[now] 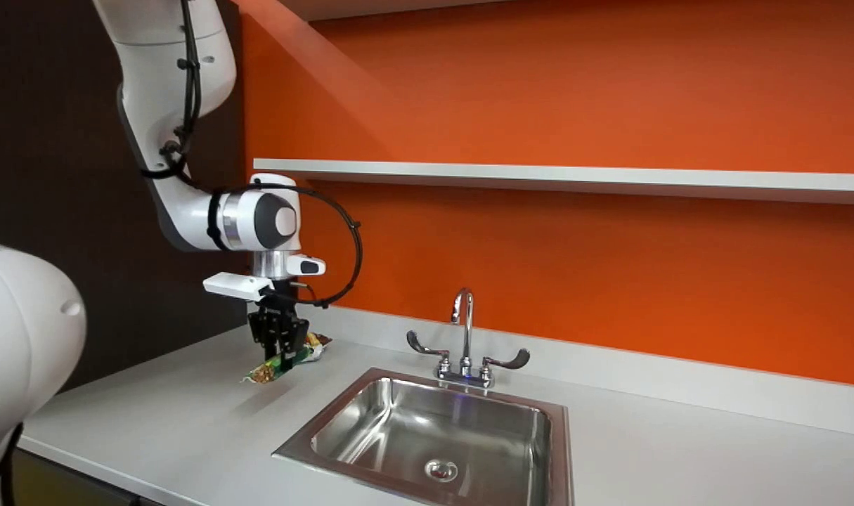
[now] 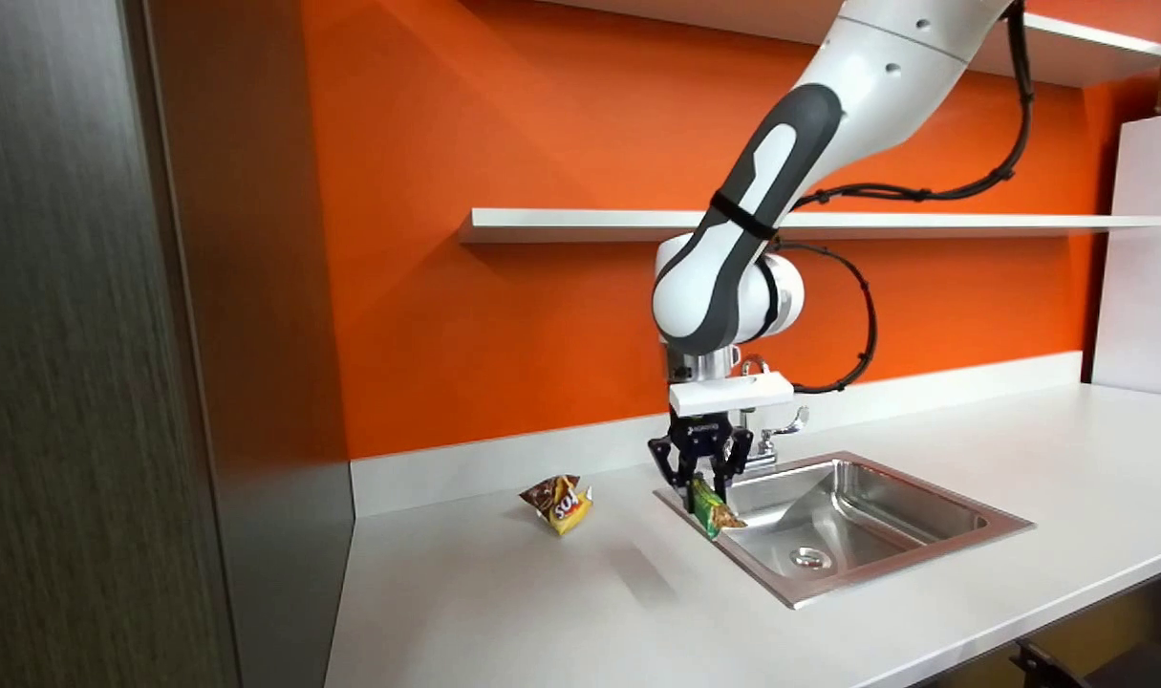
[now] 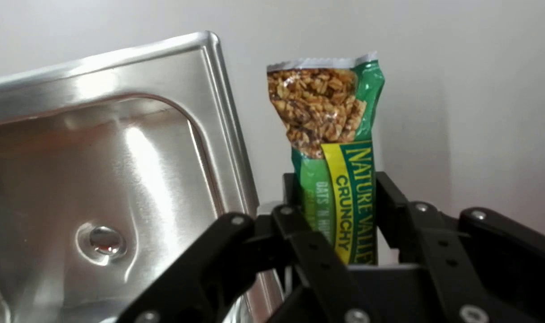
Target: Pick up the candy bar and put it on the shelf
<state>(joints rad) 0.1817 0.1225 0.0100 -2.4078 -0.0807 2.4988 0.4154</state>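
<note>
The candy bar is a green and yellow wrapped granola bar [image 3: 330,116] with oat clusters pictured on one end. It shows in both exterior views [image 1: 263,372] [image 2: 712,514]. My gripper [image 3: 337,188] is shut on its middle, one finger on each side; it also shows in both exterior views [image 1: 279,358] [image 2: 706,489]. The bar is held above the counter beside the sink, with a shadow below it. Its rear end is hidden by the gripper in the wrist view. The white shelf [image 1: 539,173] runs along the orange wall above gripper height; it also shows in an exterior view [image 2: 561,225].
A crumpled brown and yellow snack bag [image 2: 557,503] lies on the counter near the back wall. A steel sink [image 1: 559,436] is set in the counter, with a faucet [image 1: 467,330] and two handles behind it. A dark cabinet panel [image 2: 246,334] borders the counter. A higher shelf [image 2: 1096,38] also shows.
</note>
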